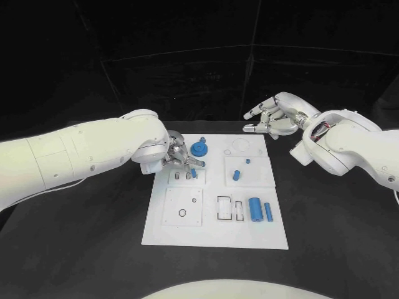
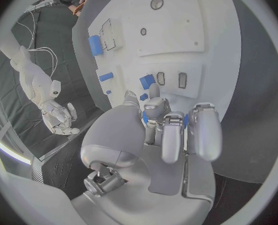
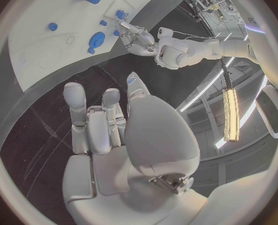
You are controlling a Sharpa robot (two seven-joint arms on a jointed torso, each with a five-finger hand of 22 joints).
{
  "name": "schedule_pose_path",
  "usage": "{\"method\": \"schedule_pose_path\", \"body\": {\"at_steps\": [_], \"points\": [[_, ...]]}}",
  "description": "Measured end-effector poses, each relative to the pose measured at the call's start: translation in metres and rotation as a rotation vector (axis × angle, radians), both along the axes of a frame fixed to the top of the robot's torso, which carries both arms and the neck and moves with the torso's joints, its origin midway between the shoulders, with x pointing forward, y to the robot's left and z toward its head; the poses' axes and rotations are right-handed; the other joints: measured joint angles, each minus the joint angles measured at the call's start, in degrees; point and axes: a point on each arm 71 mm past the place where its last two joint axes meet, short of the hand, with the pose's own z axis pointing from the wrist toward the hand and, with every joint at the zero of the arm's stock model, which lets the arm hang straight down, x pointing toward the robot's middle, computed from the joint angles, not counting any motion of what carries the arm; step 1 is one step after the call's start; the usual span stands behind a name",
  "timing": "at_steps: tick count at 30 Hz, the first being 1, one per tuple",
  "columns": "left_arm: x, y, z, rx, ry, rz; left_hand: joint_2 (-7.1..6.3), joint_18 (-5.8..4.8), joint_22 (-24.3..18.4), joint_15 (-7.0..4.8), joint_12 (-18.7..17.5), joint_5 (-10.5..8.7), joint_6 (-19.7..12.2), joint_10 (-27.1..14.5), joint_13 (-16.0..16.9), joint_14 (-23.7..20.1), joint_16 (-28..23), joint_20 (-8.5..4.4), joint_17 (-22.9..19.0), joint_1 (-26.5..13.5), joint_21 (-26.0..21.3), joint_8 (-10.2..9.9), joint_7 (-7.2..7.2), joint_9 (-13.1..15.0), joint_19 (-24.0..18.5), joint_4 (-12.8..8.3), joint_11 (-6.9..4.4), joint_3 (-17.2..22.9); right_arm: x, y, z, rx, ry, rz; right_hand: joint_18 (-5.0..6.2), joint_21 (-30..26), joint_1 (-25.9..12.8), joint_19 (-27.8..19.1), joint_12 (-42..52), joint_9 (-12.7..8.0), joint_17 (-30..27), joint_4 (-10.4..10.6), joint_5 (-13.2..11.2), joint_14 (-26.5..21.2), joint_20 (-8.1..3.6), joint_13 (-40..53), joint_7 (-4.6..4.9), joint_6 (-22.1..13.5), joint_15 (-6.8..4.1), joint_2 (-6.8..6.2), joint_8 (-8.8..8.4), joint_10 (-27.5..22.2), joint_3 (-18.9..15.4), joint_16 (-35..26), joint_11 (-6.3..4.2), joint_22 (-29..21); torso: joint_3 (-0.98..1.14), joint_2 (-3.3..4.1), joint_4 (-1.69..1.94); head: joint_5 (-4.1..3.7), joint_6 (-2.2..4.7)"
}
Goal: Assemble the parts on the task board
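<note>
The board (image 1: pixel 215 225) lies mid-table, its near-left part bare — two blue cylinders (image 1: pixel 260 210) lie side by side near its near-right corner, a round blue part (image 1: pixel 199 149) sits by its far edge. The left hand (image 1: pixel 180 159) hovers at the board's far-left edge, still empty, a small blue part (image 2: pixel 144 117) near its fingertips. The right hand (image 1: pixel 273 118) hangs past the far-right corner over black table — fingers loosely spread, holding nothing.

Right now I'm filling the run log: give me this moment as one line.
left hand: empty, reaching for small blue part on task board | right hand: empty, fingers curled, off the board | blue gear: on board
</note>
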Motion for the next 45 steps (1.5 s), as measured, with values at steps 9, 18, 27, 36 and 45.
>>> {"method": "schedule_pose_path", "body": {"at_steps": [9,18,27,36,45], "points": [[0.0009,-0.0039,-0.0009,0.015,0.009,-0.004,0.00,0.00,0.11,0.00,0.00,0.00,0.00,0.00,0.00,0.00,0.00,0.00,0.00,0.00,0.00,0.34,0.00,0.16,0.00,0.00,0.00,0.00,0.0004,0.0006,-0.0007,-0.011,0.004,0.000,0.00,-0.26,0.00,-0.10,0.00,0.00,-0.18,0.00,0.00,0.00,0.10,-0.09,0.00,0.00,0.00,0.00,0.00,0.00,0.00,-0.23,0.00,-0.22,-0.01,0.01,-0.01,-0.07,-0.25],[0.0023,-0.0064,-0.0015,0.025,0.015,-0.006,-0.01,0.01,0.37,0.01,0.00,0.00,-0.41,0.00,0.19,0.00,0.00,0.00,-0.01,0.55,0.21,1.04,-0.01,0.77,0.00,-0.47,0.00,0.16,0.0008,0.0013,-0.0013,-0.016,0.008,0.001,0.00,-0.26,0.00,-0.20,0.00,-0.01,-0.28,0.00,0.21,0.00,0.21,-0.15,0.00,0.00,0.00,0.00,0.00,0.00,0.00,-0.23,0.00,-0.35,-0.01,-0.01,-0.01,-0.16,-0.44],[0.0036,-0.0090,-0.0027,0.036,0.023,-0.011,-0.02,0.01,0.56,0.01,0.00,0.00,-0.83,-0.01,0.38,0.00,0.00,0.01,-0.01,1.72,0.21,1.57,0.00,1.35,-0.01,-0.89,0.01,0.58,0.0012,0.0019,-0.0016,-0.019,0.010,0.001,0.00,-0.48,0.00,-0.20,0.01,-0.01,-0.33,-0.16,0.21,0.00,0.21,-0.23,0.00,0.00,0.00,0.00,0.00,0.00,-0.16,-0.23,0.00,-0.42,-0.02,-0.01,-0.01,-0.29,-0.65],[0.0043,-0.0090,-0.0045,0.048,0.033,-0.015,-0.02,0.02,0.81,0.01,0.24,0.00,-1.23,-0.01,0.44,0.00,0.00,0.01,-0.01,2.29,0.44,2.07,0.00,1.83,-0.01,-1.43,0.01,1.12,0.0015,0.0026,-0.0020,-0.023,0.013,0.003,0.00,-0.48,0.22,-0.20,0.01,-0.01,-0.38,-0.16,0.48,0.02,0.21,-0.28,0.00,0.00,-0.03,0.22,0.00,0.00,-0.16,-0.49,0.00,-0.58,-0.03,0.00,-0.01,-0.31,-0.88],[0.0037,-0.0105,-0.0058,0.058,0.044,-0.025,-0.09,0.02,1.00,0.01,0.24,0.00,-1.23,-0.01,0.60,0.00,0.00,0.01,-0.02,2.81,0.44,2.34,0.01,2.12,-0.01,-1.90,0.01,1.26,0.0017,0.0032,-0.0023,-0.025,0.016,0.005,0.00,-0.70,0.22,-0.20,0.01,-0.01,-0.38,-0.32,0.68,0.22,0.21,-0.36,0.00,0.00,-0.23,0.22,0.29,0.01,-0.32,-0.49,0.00,-0.66,-0.03,0.00,-0.01,-0.41,-1.07]]}}
